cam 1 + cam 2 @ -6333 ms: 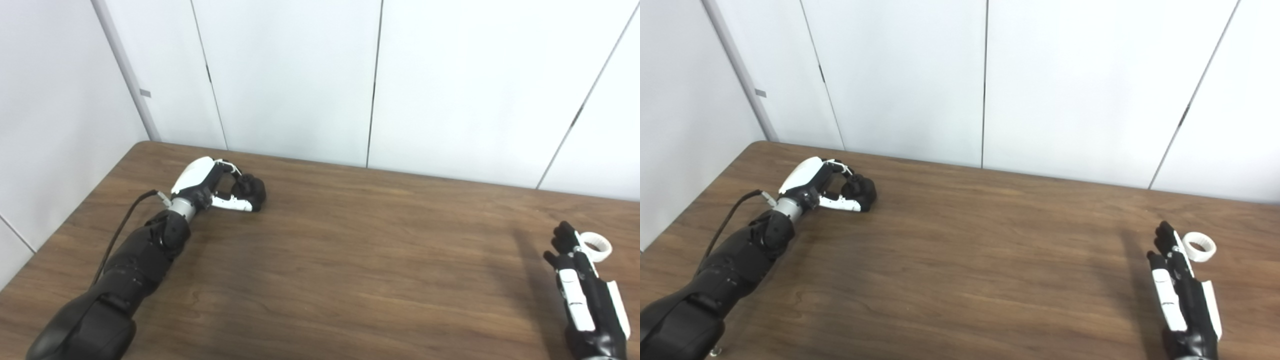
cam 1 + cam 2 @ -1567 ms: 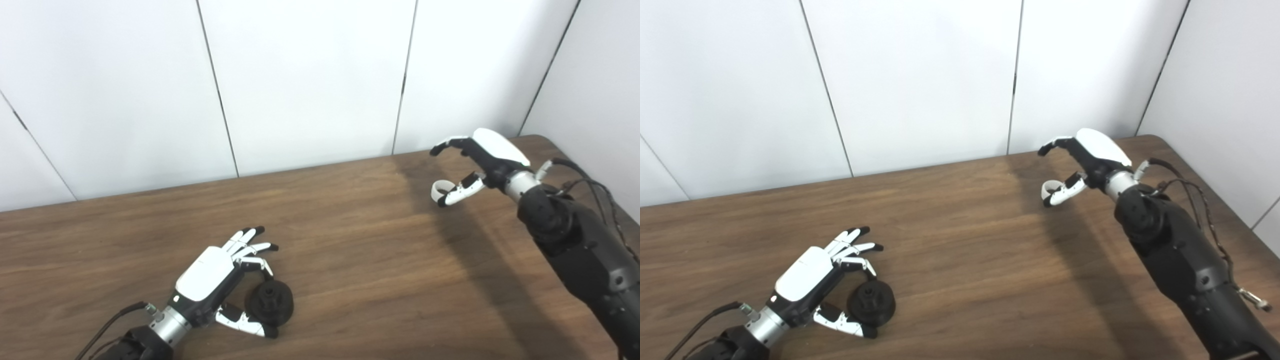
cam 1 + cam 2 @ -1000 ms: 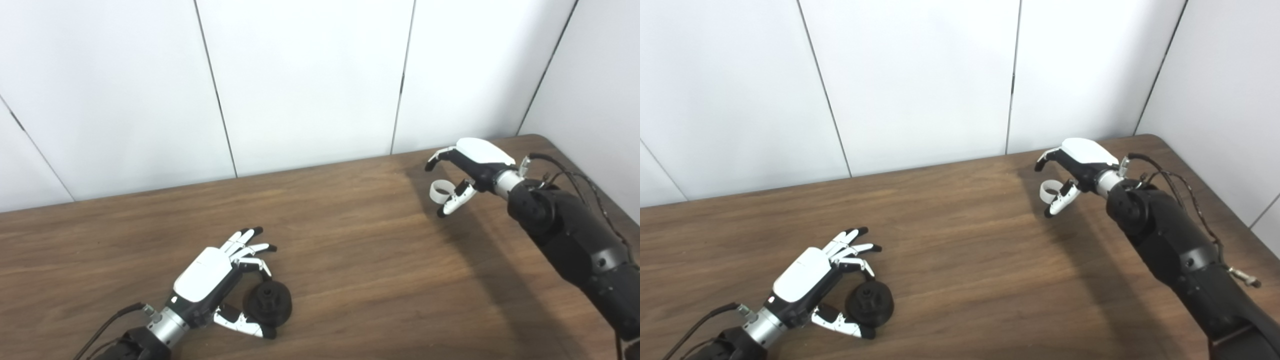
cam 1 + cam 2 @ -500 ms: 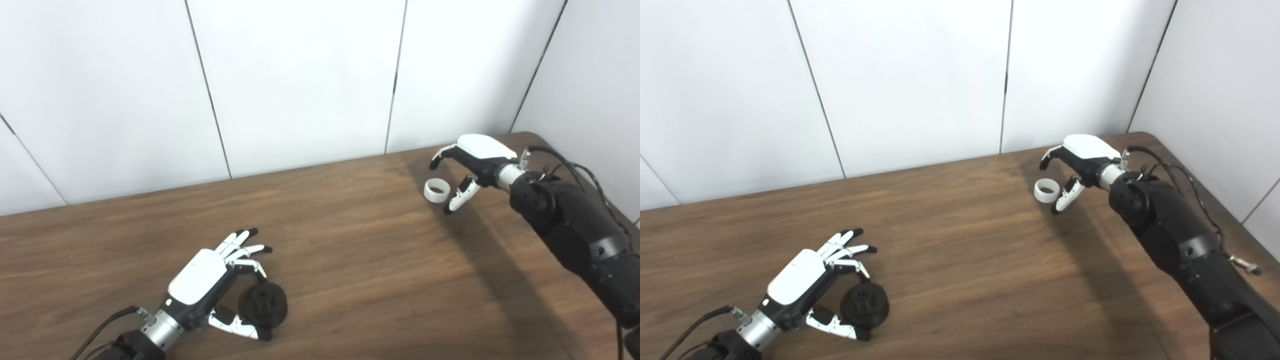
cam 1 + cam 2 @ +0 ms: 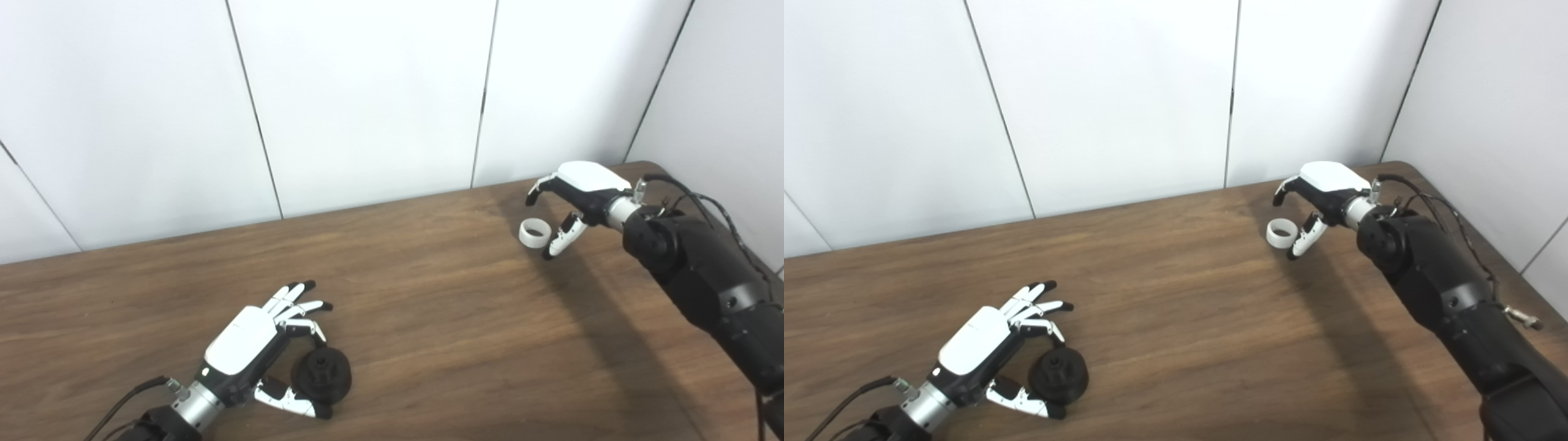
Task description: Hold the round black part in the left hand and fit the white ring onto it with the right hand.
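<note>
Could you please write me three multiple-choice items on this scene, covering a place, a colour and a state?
1. Where is the white ring?
A. on the table, far right
B. on the black part
C. in the left hand

2. What colour is the round part by the left hand?
A. white
B. black
C. red

3. What is the right hand doing?
A. gripping the ring
B. open beside the ring
C. resting on the black part

Answers: 1 A, it lies on the wood. 2 B, dark all over. 3 B, fingers apart, ring free.
</note>
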Robot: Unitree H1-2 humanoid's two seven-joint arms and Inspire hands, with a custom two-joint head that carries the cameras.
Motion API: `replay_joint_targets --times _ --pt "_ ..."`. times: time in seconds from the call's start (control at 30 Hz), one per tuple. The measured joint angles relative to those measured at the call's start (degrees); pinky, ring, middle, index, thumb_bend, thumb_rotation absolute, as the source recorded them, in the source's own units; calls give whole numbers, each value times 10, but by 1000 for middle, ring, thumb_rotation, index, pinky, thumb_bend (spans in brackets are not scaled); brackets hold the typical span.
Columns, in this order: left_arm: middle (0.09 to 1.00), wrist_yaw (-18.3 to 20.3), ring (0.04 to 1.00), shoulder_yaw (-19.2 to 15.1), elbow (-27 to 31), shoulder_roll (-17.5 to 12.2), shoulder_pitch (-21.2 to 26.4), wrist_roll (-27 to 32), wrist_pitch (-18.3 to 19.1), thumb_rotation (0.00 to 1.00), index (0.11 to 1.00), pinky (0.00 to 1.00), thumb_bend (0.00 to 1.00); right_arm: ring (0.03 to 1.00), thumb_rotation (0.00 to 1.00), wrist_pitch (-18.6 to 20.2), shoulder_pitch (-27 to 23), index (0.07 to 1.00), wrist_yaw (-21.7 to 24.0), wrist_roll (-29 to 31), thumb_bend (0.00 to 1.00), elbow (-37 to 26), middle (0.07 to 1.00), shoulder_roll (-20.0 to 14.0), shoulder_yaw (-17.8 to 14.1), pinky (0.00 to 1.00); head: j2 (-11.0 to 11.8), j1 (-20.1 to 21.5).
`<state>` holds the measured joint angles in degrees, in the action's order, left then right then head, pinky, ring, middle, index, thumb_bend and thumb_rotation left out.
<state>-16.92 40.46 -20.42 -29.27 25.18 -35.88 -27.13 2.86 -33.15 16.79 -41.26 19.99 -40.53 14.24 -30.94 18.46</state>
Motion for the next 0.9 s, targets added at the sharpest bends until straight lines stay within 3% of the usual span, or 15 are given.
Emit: replay_joint_targets --times 0.5,0.9 --pt "858 23 1000 -19 20 0 -15 -3 2 55 481 1000 524 978 256 -3 -15 726 14 -19 849 22 899 2 33 887 -7 -6" --pt "859 33 1000 -25 26 0 -18 -3 2 56 481 1000 525 979 254 -2 -15 722 14 -21 837 23 895 3 36 912 -9 -5"
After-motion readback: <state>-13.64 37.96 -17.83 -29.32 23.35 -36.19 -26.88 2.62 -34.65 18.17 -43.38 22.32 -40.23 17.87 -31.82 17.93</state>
